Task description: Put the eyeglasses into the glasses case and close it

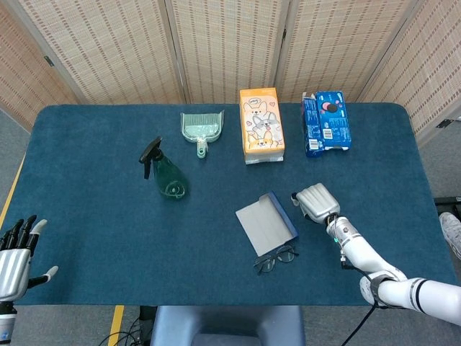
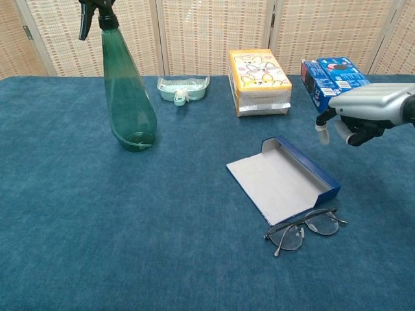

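Note:
The glasses case [image 1: 266,223] [image 2: 283,181] lies open on the blue table, its grey flap spread flat and its dark blue tray along the right side. The eyeglasses [image 1: 275,259] [image 2: 303,229] lie folded on the cloth just in front of the case, touching its near edge. My right hand [image 1: 316,202] [image 2: 365,113] hovers to the right of the case, fingers curled in, holding nothing. My left hand [image 1: 16,253] is off the table's near left corner with fingers spread; the chest view does not show it.
A green spray bottle [image 1: 166,173] [image 2: 127,87] stands left of centre. At the back lie a mint dustpan [image 1: 201,128] [image 2: 184,88], an orange tissue box [image 1: 261,124] [image 2: 259,80] and a blue snack box [image 1: 325,122] [image 2: 336,81].

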You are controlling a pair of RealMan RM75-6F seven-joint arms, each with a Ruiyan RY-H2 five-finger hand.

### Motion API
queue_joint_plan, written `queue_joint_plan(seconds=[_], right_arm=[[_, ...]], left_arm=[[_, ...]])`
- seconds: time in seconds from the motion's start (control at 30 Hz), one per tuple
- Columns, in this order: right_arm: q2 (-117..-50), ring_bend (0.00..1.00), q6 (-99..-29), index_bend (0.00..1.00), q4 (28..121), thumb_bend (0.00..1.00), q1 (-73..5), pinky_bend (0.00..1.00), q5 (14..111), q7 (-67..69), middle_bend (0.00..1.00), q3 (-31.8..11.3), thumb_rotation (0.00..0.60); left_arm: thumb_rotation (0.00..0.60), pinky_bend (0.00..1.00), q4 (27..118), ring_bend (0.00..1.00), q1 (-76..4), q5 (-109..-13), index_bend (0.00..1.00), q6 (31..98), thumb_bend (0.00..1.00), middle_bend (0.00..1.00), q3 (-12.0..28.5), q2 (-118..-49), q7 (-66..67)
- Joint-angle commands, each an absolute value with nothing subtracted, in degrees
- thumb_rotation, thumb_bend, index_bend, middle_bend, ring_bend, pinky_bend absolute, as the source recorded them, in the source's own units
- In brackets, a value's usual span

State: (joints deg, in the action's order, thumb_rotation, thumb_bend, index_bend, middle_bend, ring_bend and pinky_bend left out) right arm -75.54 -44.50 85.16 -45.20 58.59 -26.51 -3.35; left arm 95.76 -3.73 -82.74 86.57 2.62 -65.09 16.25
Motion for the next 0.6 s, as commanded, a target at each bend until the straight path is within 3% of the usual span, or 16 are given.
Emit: queue_joint_plan(seconds=[0.03, 0.33, 0.6], right_arm=[[-77.19, 1.0, -41.19, 0.23, 82.79, 1.0, -47.12, 1.0, 51.97, -27.68, 1.0, -4.42, 0.6], [-81.47, 1.0, -37.14, 0.19, 78.99, 1.0, -51.29, 1.0, 42.85, -28.79, 1.0, -4.57, 0.6], [-83.49, 1.0, -35.87, 0.19, 81.45, 1.0, -52.84, 1.0, 45.44, -25.44, 1.0, -5.19, 0.6]], left_arm=[[0.6, 0.18, 95.77, 0.05, -3.76, -82.71, 0.14, 86.48, 0.13, 0.07, 2.62, -65.15, 16.29], [0.6, 0.18, 95.9, 0.05, -3.84, -82.75, 0.14, 86.36, 0.13, 0.07, 2.62, -64.87, 16.56], [0.6, 0.18, 95.53, 0.05, -3.82, -82.26, 0.14, 86.01, 0.13, 0.07, 2.6, -65.09, 16.47]])
